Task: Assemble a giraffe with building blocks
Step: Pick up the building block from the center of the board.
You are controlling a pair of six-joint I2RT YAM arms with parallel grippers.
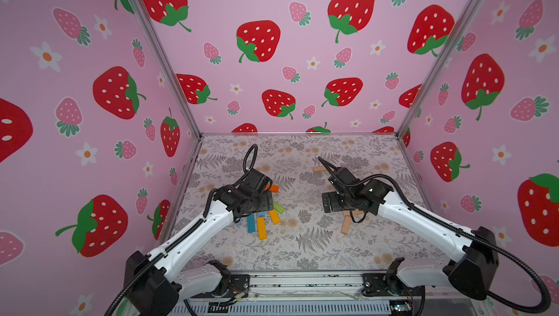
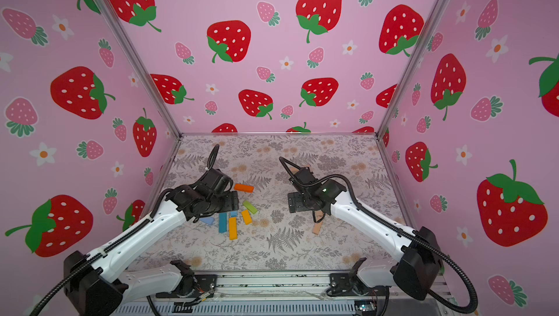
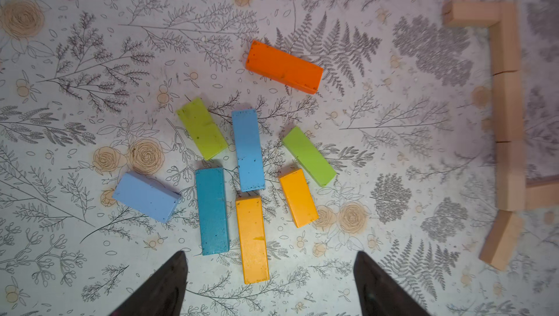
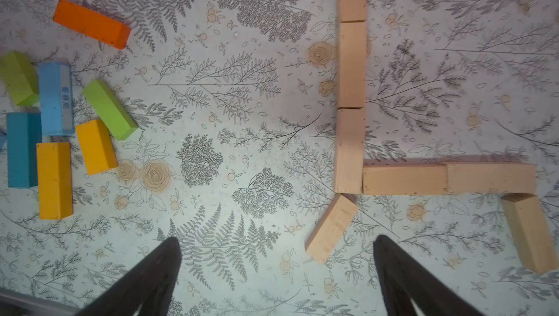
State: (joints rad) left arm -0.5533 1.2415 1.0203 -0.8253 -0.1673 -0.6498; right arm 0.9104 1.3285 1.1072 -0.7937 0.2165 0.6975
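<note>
The left gripper (image 3: 270, 254) is hovering, jaws spread and empty, over eight smooth painted blocks (image 3: 247, 149) lying loose on the fern-printed table (image 3: 90, 57). The right gripper (image 4: 276, 239), jaws likewise spread, is hovering near plain wooden bars (image 4: 351, 63) lying end to end in an angular outline.

A wide strip of bare table (image 4: 230, 112) lies open between the painted blocks (image 3: 247, 149) and the tan blocks (image 4: 351, 63), most of which butt end to end as a continuous barrier (gaps inside the painted cluster are narrow; the orange block (image 3: 284, 66) lies apart).
</note>
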